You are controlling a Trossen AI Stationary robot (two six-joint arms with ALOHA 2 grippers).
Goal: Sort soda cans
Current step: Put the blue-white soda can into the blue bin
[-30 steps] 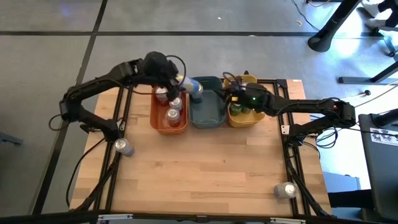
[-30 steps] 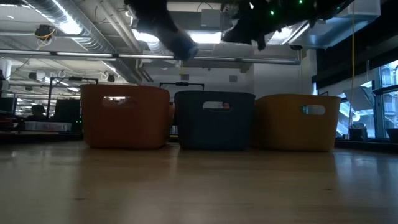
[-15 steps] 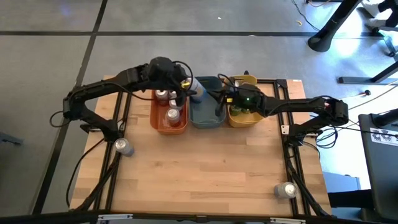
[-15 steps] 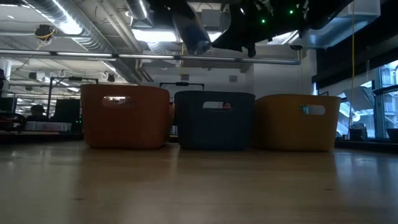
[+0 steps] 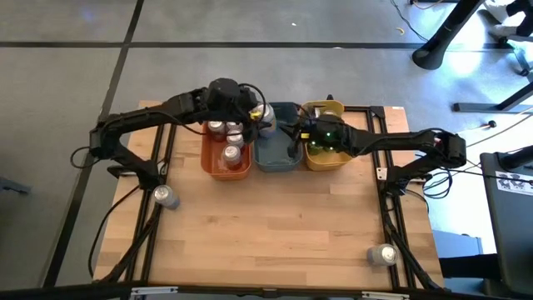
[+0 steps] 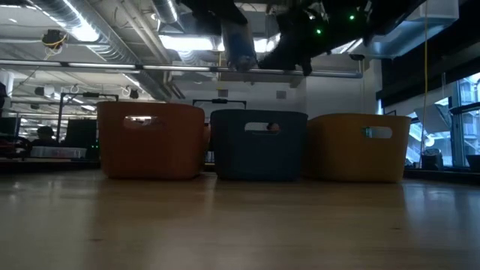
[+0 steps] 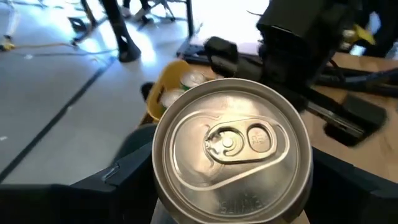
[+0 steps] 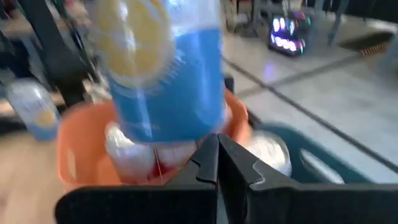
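No legible text, brand, number or sign on any item. Can top [image 7: 231, 146], left wrist view: embossed marks near the rim, not readable. Blue can [image 8: 165, 68], right wrist view: yellow round graphic on its side, no lettering to be made out. Sheet [image 5: 514, 182] at the right edge, high view: dark printed marks, too small to read. Bins, low view: plain walls, no labels.
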